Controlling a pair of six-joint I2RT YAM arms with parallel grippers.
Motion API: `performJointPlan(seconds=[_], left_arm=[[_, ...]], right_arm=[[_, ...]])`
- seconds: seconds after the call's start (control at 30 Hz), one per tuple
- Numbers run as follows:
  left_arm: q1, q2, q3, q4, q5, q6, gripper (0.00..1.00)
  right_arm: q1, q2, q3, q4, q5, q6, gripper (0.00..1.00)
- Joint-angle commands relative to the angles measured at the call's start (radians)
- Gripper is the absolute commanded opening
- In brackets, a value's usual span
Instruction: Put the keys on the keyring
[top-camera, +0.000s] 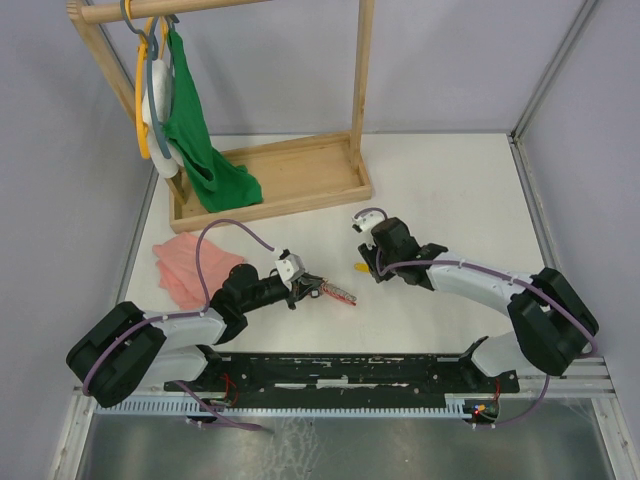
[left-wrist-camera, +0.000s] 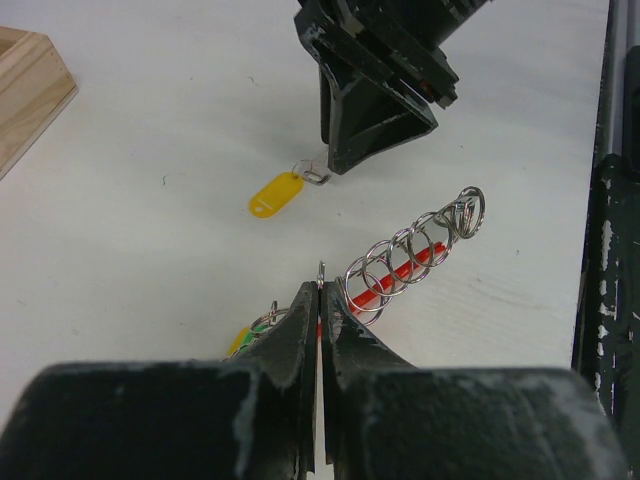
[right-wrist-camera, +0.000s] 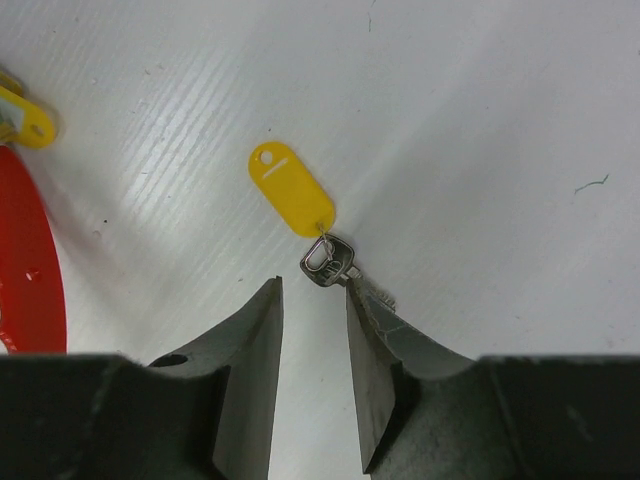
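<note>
Lying flat on the white table (right-wrist-camera: 480, 120), the yellow-tagged key (right-wrist-camera: 326, 262) was seen just ahead of the right gripper (right-wrist-camera: 313, 300), whose jaws were parted with nothing held. The left gripper (left-wrist-camera: 320, 290) was clamped on the keyring (left-wrist-camera: 400, 258), a green tag (left-wrist-camera: 262, 325) partly hidden beside it.

the yellow-tagged key (right-wrist-camera: 328, 262) lies flat on the white table (right-wrist-camera: 480, 100), silver blade partly hidden, apart from the keyring (left-wrist-camera: 410, 250), a stretched chain of silver rings, beside which only a sliver of the green-tagged key (left-wrist-camera: 262, 326) shows.
</note>
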Motion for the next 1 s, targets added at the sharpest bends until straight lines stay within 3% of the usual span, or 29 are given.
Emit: performJointPlan(seconds=[0.0,0.33,0.97], left_arm=[[0.004,0.006,0.031,0.062,0.024,0.046,0.03],[0.004,0.005,0.03,0.062,0.026,0.047,0.03],[0.004,0.001,0.031,0.058,0.029,0.049,0.03]], right_arm=[[0.005,-0.049,-0.102,0.275,0.025,0.029,0.39],[0.006,-0.052,-0.208,0.441,0.052,0.044,0.29],[0.006,0.031,-0.19,0.455,0.049,0.052,0.19]])
